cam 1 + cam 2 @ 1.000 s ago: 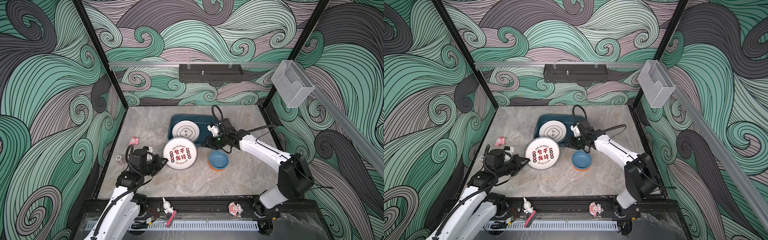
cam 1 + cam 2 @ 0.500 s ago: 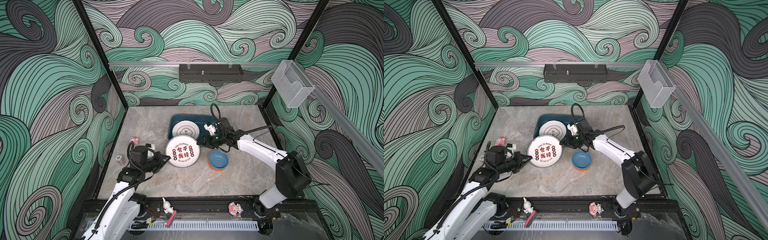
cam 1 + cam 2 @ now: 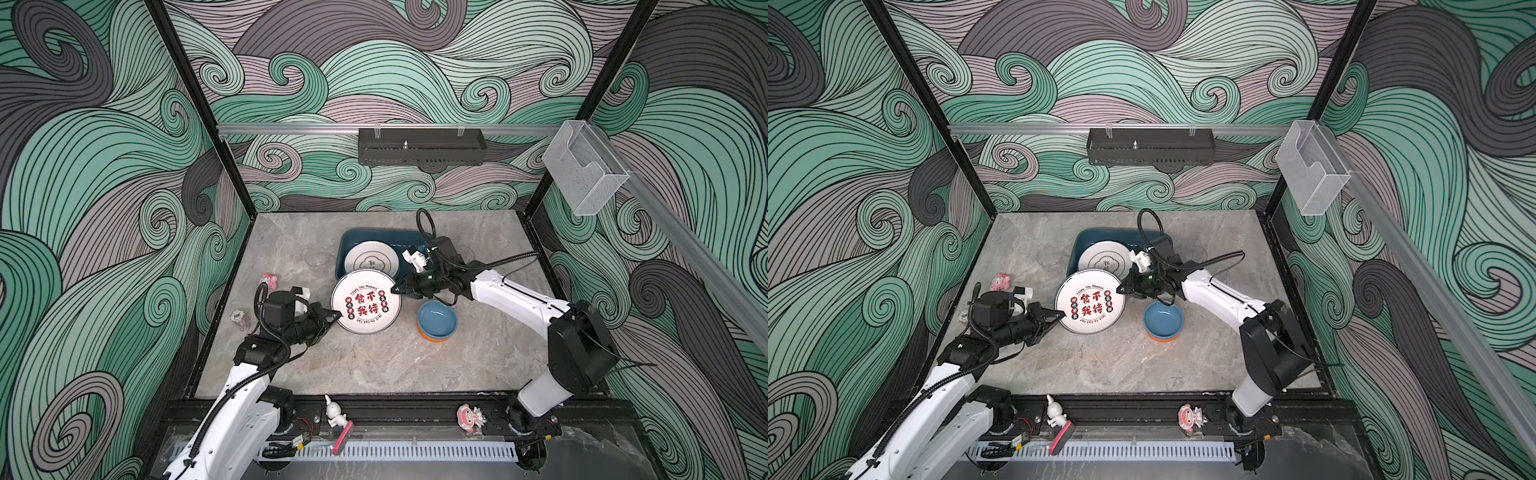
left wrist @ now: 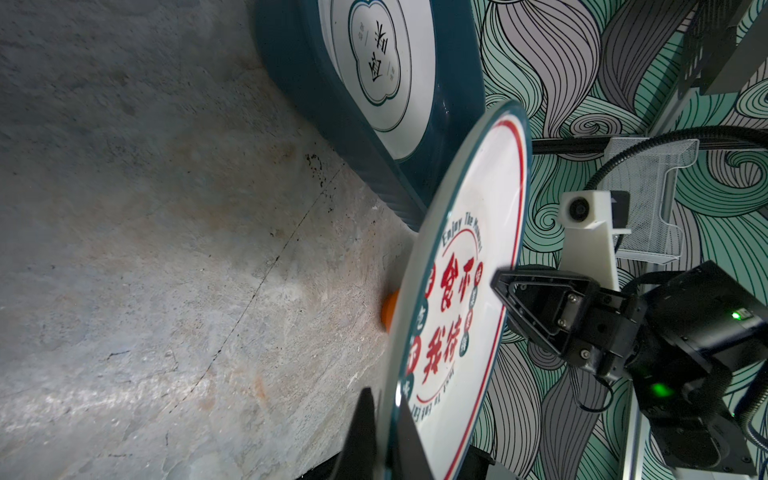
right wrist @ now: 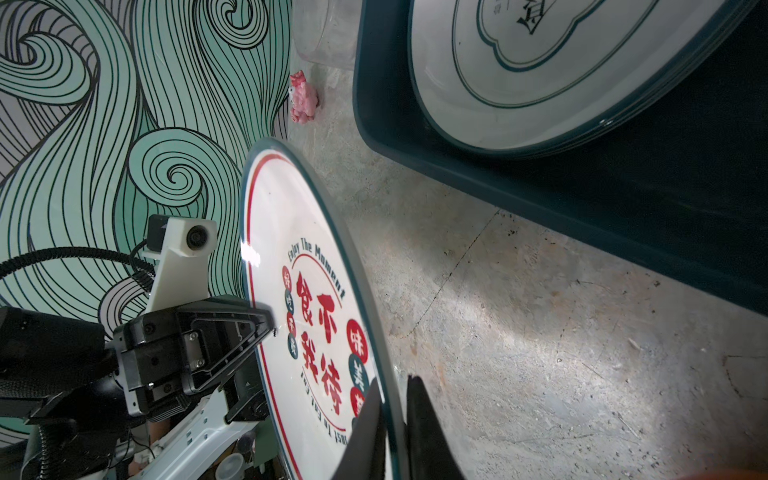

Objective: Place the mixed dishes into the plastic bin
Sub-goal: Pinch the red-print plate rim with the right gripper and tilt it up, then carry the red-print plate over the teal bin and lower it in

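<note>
A second ago the right gripper (image 3: 395, 289) hung open by the bin. Now it has come over, and its fingers (image 5: 365, 424) pinch the far right edge of the round white plate with big red Chinese letters (image 3: 366, 302). The left gripper (image 3: 336, 316) still pinches the near left edge between its fingers (image 4: 361, 432).

The plate hangs between the two sets of fingers, face up, off the grey stone table (image 3: 374, 365). It is round, so no side is longer. The top of its writing points at the shallow dark teal plastic bin (image 3: 365, 235), just past the right fingers.

The writing says "Enjoy The Moment" over 食不我待. A white plate with a dark blue cloud outline (image 3: 368, 259) lies in the bin. A small blue bowl (image 3: 436, 319) sits in an orange bowl (image 3: 430, 337) close beside the right fingers.
</note>
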Controlling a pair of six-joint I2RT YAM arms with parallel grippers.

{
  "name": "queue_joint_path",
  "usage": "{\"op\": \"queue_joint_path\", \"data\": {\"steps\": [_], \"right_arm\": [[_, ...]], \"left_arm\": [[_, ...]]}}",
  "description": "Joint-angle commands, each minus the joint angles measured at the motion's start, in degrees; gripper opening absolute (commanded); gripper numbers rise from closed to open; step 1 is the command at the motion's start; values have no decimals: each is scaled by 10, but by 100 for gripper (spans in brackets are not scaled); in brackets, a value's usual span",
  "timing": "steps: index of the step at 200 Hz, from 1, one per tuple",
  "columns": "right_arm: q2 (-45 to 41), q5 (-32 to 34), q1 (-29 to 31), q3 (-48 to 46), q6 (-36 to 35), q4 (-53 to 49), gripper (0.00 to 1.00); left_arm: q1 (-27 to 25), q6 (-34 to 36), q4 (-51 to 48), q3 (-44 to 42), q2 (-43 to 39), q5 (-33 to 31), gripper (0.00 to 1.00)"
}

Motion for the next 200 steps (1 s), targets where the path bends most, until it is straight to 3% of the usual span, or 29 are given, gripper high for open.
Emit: {"op": "queue_joint_path", "data": {"steps": [1, 40, 105, 117, 143, 200], "right_arm": [[-5, 3, 1, 10, -3, 8, 7], [-15, 21, -1, 15, -9, 6, 3], [-23, 47, -21, 27, -11, 4, 0], [-22, 53, -26, 32, -13, 0, 0], [-17, 69, -35, 45, -18, -7, 0], [14, 106, -56, 92, -16, -20, 0]], "left_arm": [[0, -3, 24, 24, -9, 12, 5], [0, -6, 10, 25, -16, -4, 30], [0, -10, -7, 12, -57, -42, 42], [0, -10, -9, 8, -65, -48, 51], [0, -9, -13, 2, -78, -53, 58], [0, -10, -22, 2, -80, -53, 62]]}}
